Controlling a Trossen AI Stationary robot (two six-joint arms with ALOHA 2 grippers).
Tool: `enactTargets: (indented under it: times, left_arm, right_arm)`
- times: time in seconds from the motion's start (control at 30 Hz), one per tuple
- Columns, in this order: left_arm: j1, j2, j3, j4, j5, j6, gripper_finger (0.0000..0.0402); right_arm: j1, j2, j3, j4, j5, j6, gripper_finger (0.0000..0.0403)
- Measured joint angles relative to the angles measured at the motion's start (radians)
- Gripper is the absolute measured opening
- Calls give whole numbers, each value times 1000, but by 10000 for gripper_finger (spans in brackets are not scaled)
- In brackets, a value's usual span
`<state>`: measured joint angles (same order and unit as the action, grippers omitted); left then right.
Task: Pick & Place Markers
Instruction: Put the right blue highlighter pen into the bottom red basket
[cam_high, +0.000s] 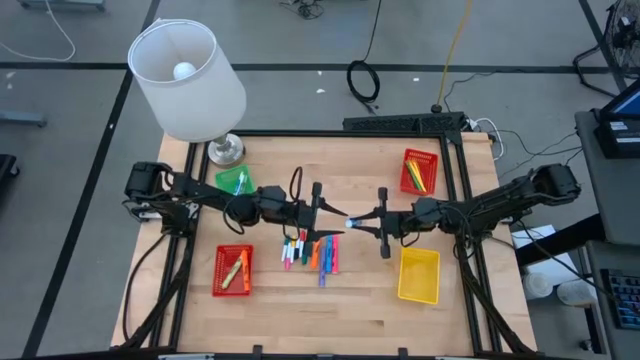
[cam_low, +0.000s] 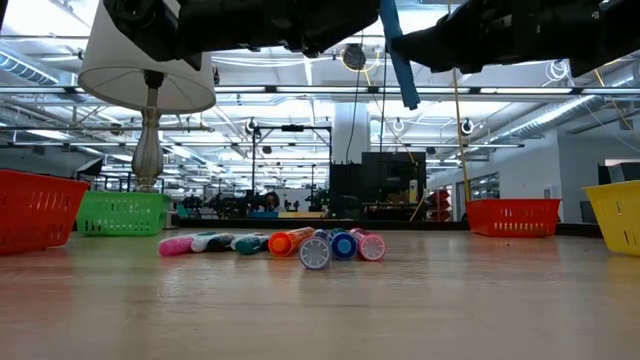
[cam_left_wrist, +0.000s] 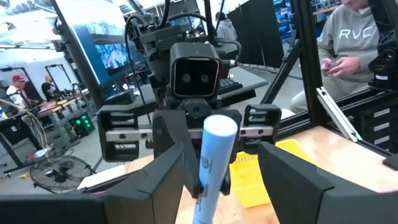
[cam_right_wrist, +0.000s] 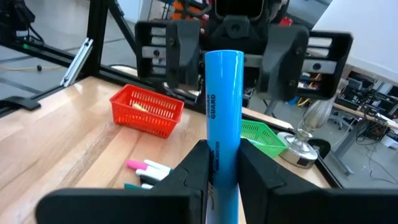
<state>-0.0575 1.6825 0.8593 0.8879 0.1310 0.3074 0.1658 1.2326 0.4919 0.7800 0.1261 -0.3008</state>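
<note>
A light-blue marker (cam_right_wrist: 224, 99) is up in the air over the table's middle, with my right gripper (cam_right_wrist: 222, 158) shut on it. My left gripper (cam_left_wrist: 217, 174) faces it from the table's left and is open. Its fingers stand on either side of the same marker (cam_left_wrist: 211, 162), with a clear gap on one side. Whether the other finger touches it, I cannot tell. Below both grippers, several more markers (cam_high: 312, 250) in pink, green, orange and blue lie side by side on the wood (cam_low: 300, 243). My right gripper pinches the blue marker's barrel (cam_right_wrist: 214, 146) between its two fingers (cam_right_wrist: 193, 168). The fingers reach in level from the table's right and lie across the marker. The marker stands roughly upright, somewhat tilted, clear of the table, and its lower end (cam_low: 410, 98) hangs free.
A red basket (cam_high: 233, 270) with markers is near left and a green basket (cam_high: 232, 181) far left, beside a white-shaded lamp (cam_high: 187, 80). Another red basket (cam_high: 420, 172) sits far right and a yellow basket (cam_high: 418, 275) near right. A seated person (cam_left_wrist: 348, 43) is beyond the table.
</note>
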Motion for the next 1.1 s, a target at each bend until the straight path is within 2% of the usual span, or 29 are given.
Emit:
enactTargets:
  times: [0.2,0.47,1.1]
  left_arm:
    - [-4,40,15,35,0,-5,212]
    - [-2,158,128,55,-19,-22,212]
    - [1,161,142,27,0,1,212]
  right_arm:
    - [0,5,0,10,0,0,44]
    - [0,4,0,6,0,3,44]
    - [33,4,0,18,0,-33,44]
